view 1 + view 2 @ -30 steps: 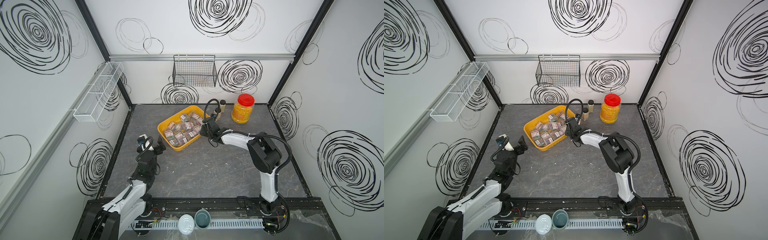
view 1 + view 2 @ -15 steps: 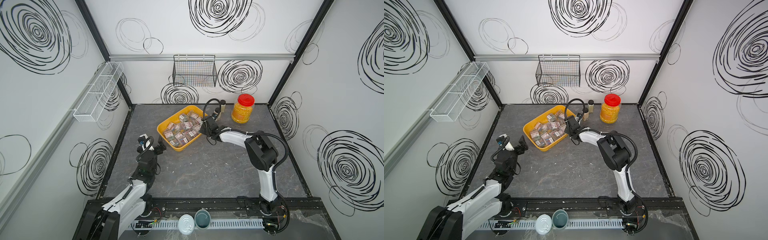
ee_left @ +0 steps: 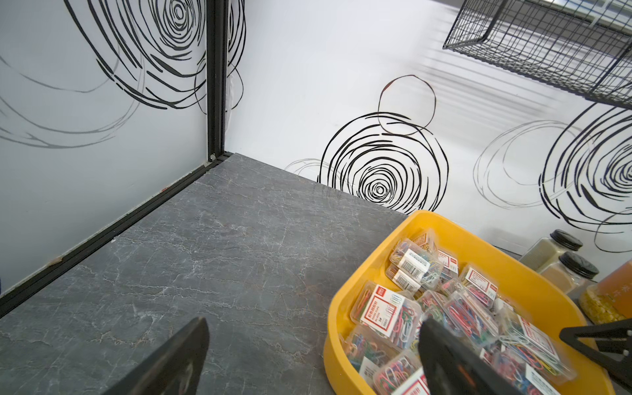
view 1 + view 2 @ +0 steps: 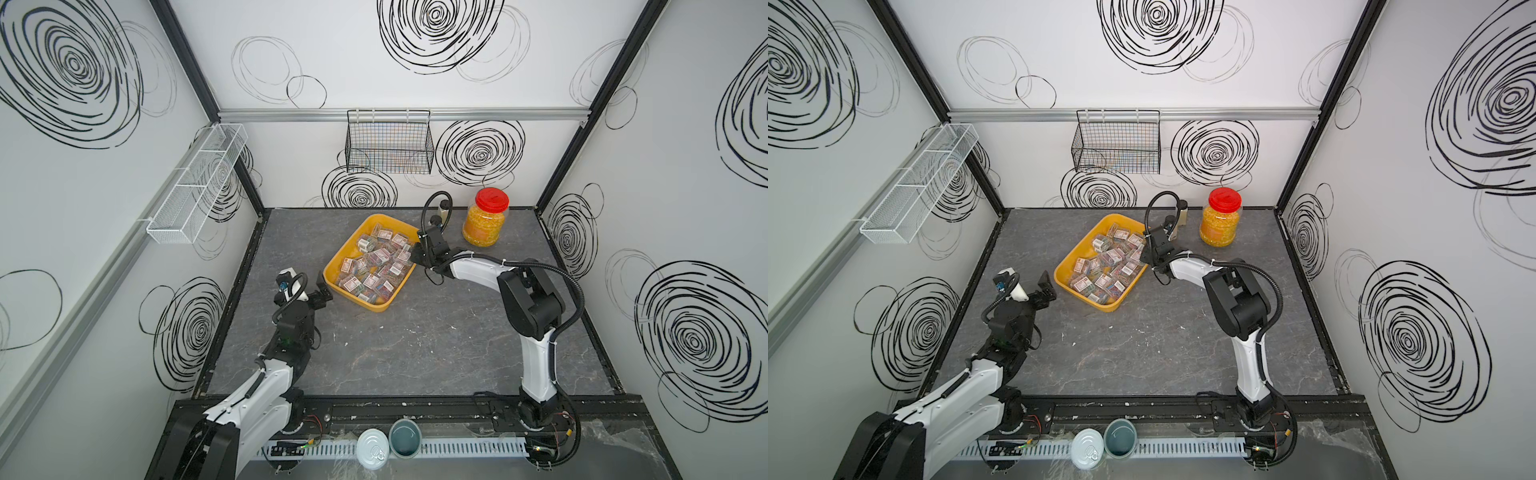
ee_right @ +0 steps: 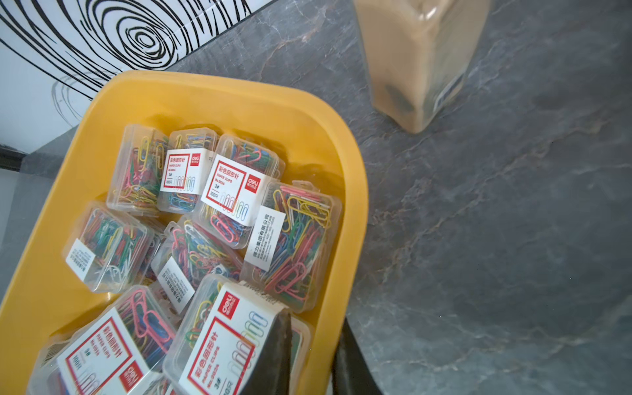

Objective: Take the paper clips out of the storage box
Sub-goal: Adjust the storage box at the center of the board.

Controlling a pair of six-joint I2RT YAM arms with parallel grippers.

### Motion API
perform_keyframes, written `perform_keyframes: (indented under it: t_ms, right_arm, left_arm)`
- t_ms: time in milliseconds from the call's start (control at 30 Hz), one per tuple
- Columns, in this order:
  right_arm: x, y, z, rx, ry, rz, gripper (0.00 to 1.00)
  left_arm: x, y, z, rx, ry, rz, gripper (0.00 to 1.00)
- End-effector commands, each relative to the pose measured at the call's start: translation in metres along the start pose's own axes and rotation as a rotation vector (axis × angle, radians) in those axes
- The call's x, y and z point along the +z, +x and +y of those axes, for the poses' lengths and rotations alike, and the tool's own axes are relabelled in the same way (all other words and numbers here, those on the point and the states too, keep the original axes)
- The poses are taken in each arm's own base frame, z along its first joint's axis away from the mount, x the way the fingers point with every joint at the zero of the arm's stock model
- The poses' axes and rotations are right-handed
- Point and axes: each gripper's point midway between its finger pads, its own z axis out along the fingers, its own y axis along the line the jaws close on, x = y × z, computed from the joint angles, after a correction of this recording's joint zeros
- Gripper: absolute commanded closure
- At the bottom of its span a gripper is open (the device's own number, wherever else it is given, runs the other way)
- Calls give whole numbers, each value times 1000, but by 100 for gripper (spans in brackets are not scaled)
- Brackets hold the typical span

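The storage box point(image 4: 332, 272) point(image 4: 1106, 308) is a shallow yellow tray lying askew at the back middle of the grey table. Several clear cases of multicoloured paper clips point(image 4: 376, 266) point(image 4: 1106, 266) point(image 3: 386, 307) point(image 5: 225, 191) fill it. My right gripper point(image 4: 413, 257) point(image 4: 1144, 259) point(image 5: 314, 319) is shut on the box's right wall point(image 5: 352, 212), with one finger inside against a labelled case and the other outside. My left gripper point(image 4: 313, 291) point(image 4: 1034, 291) point(image 3: 313, 328) stands open just off the box's near left corner point(image 3: 333, 342), holding nothing.
A red-lidded jar of yellow grains point(image 4: 484, 220) and two black-capped bottles point(image 3: 561, 260) point(image 5: 420, 61) stand behind the right gripper. A black wire basket point(image 4: 388, 141) hangs on the back wall and a white mesh shelf point(image 4: 195, 187) on the left wall. Two cans point(image 4: 372, 449) sit beyond the front rail.
My right gripper's jaws have closed onto the box's wall. The box seems to have shifted a little toward the front right. My left arm has barely moved.
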Motion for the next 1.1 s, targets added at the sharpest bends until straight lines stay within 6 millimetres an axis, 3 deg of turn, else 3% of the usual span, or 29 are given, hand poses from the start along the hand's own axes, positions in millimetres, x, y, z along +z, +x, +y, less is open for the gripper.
perform_keyframes:
  t_ms: [0, 167, 367, 667, 833, 933, 1067]
  right_arm:
    - [-18, -3, -17, -294, 56, -2, 95]
    - [-30, -2, -22, -429, 53, -8, 100]
    - [-31, 0, -29, -478, -5, 19, 100]
    - [-7, -11, -29, -495, 34, 41, 100]
    - [-5, -21, -29, -461, 50, 35, 90]
    - [-15, -28, -27, -435, 50, 9, 75]
    - [-37, -37, -30, -373, 71, -23, 65]
  left_arm:
    - [0, -19, -10, -13, 33, -55, 1]
    - [-2, -20, -9, -18, 35, -64, 0]
    - [-3, -20, -9, -18, 36, -66, 0]
    - [-1, -19, -10, -15, 34, -62, 1]
    - [1, -19, -11, -11, 35, -57, 1]
    - [2, -19, -12, -8, 33, -55, 1]
    - [3, -17, -13, -3, 34, -48, 1]
